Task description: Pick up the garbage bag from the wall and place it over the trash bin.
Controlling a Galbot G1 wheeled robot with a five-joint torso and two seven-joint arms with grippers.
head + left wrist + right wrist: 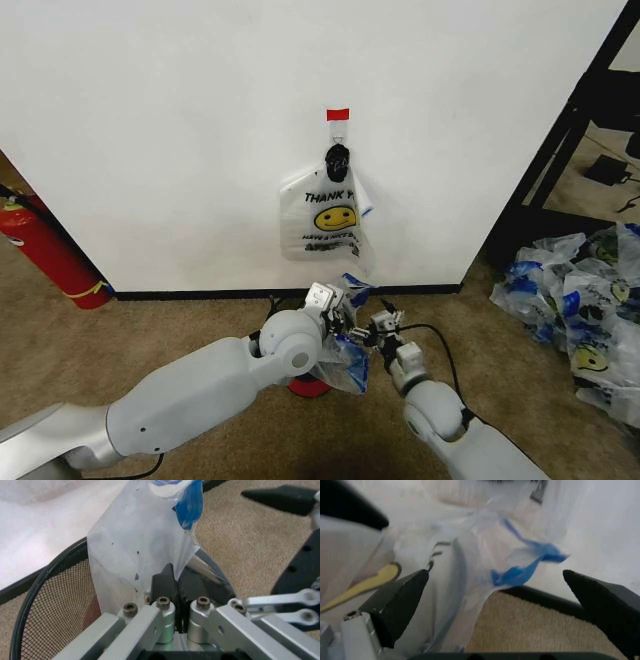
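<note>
Left gripper (172,592) jaws pinching bag (140,555) over bin (50,592), right gripper (495,592) jaws spread; next, stretching mouth around rim.

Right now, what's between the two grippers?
A garbage bag. The left gripper is shut on its plastic above the trash bin; in the right wrist view the open right gripper has the bag's blue-trimmed edge between its fingers.

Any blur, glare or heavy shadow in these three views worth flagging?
Head view: evenly lit, sharp, the wall free of glare. Left wrist view: left gripper crisp, garbage bag slightly soft. Right wrist view: bag blurred, right gripper fairly sharp.
</note>
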